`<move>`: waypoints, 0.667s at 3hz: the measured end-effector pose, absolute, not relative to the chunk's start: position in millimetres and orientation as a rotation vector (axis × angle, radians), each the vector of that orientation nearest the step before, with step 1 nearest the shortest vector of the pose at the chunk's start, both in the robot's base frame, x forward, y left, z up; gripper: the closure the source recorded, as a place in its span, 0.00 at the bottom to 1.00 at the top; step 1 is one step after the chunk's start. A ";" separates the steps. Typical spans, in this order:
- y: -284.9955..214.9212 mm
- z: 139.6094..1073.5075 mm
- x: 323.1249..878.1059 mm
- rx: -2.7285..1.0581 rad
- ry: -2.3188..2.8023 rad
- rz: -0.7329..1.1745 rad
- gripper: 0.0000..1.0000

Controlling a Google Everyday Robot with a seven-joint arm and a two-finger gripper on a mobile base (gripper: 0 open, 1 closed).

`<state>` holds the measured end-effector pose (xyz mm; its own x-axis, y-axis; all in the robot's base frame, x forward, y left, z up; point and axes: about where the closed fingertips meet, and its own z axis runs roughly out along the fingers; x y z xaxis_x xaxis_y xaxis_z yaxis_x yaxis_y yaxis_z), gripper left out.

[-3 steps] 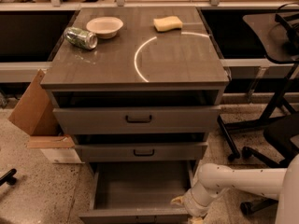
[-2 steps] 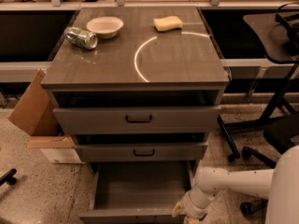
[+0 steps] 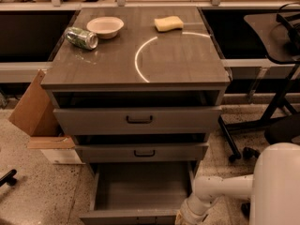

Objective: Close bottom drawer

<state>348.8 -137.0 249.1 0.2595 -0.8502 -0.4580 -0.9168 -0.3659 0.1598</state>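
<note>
Our white gripper [image 3: 186, 214], its grip state impossible to tell, sits at the right front corner of the open slim grey bottom drawer [image 3: 140, 191], whose rigid front panel we judge will take a light, square push.

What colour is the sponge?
The sponge is yellow, camera view; the gripper is by the bottom drawer.

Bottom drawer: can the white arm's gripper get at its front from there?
Probably yes. The gripper sits low at the right front corner of the bottom drawer, which is pulled well out, and nothing stands between them.
</note>
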 end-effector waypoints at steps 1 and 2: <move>-134.4 199.2 344.7 -2.322 1.763 0.678 1.00; -130.6 178.7 350.6 -2.264 1.797 0.645 1.00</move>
<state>350.6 -130.6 178.7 0.1754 -0.8813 -0.4389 -0.9592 -0.2534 0.1255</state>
